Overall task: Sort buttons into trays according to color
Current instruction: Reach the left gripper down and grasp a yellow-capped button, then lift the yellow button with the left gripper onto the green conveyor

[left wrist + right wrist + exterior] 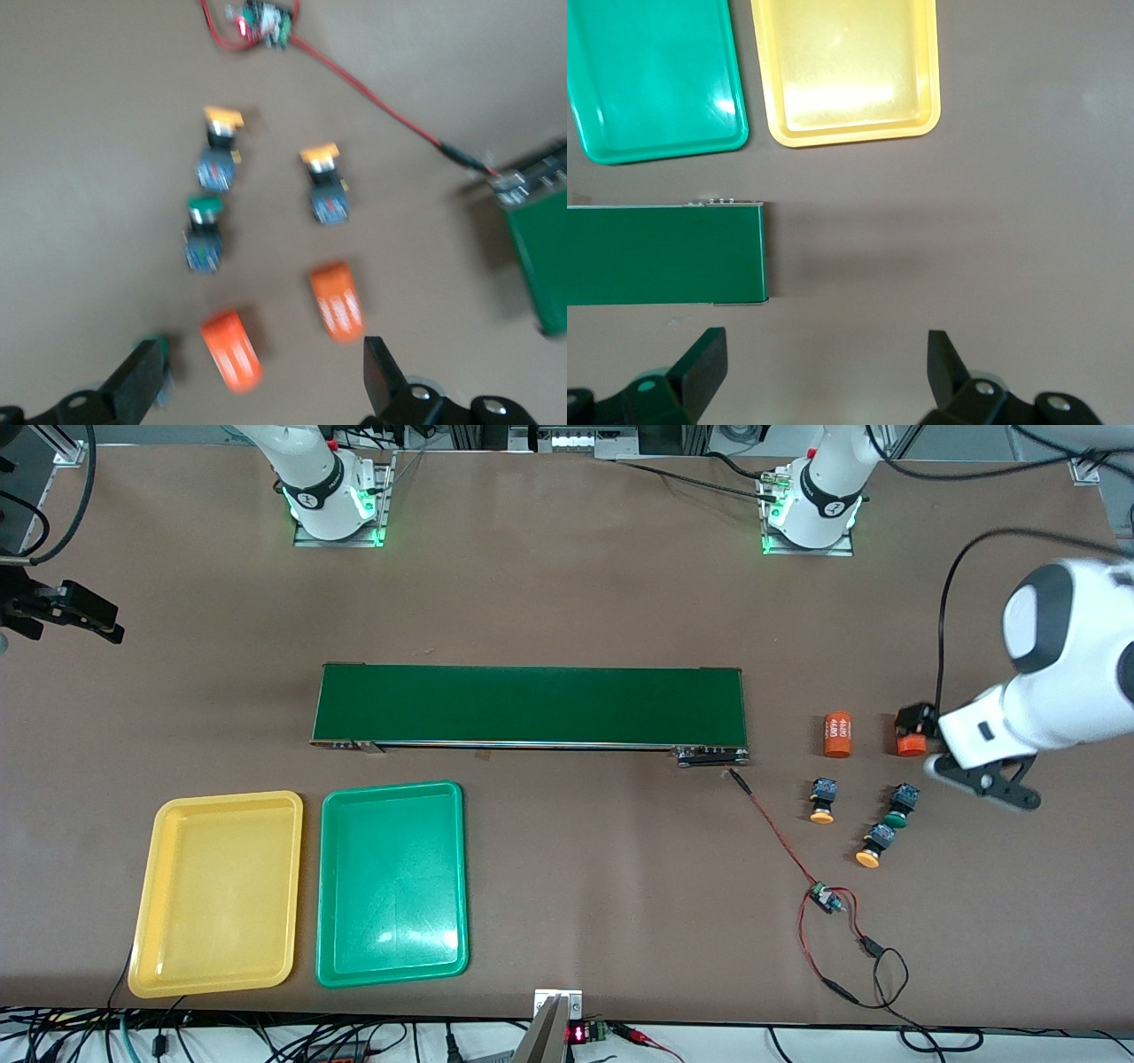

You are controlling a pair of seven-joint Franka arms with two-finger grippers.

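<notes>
Two orange-yellow buttons [822, 802] [875, 846] and a green button [900, 806] lie on the table toward the left arm's end. In the left wrist view another green button [161, 359] peeks out beside one fingertip. My left gripper [262, 354] hangs open over the orange cylinders beside the buttons and holds nothing. The yellow tray [217, 895] and the green tray [392, 881] lie side by side, both bare, toward the right arm's end. Open and holding nothing, my right gripper [826, 354] is over bare table by the conveyor's end.
A long dark green conveyor belt [530, 704] crosses the middle of the table. Two orange cylinders [837, 734] [911, 744] lie farther from the front camera than the buttons. A small circuit board [826, 899] with red wires lies nearer.
</notes>
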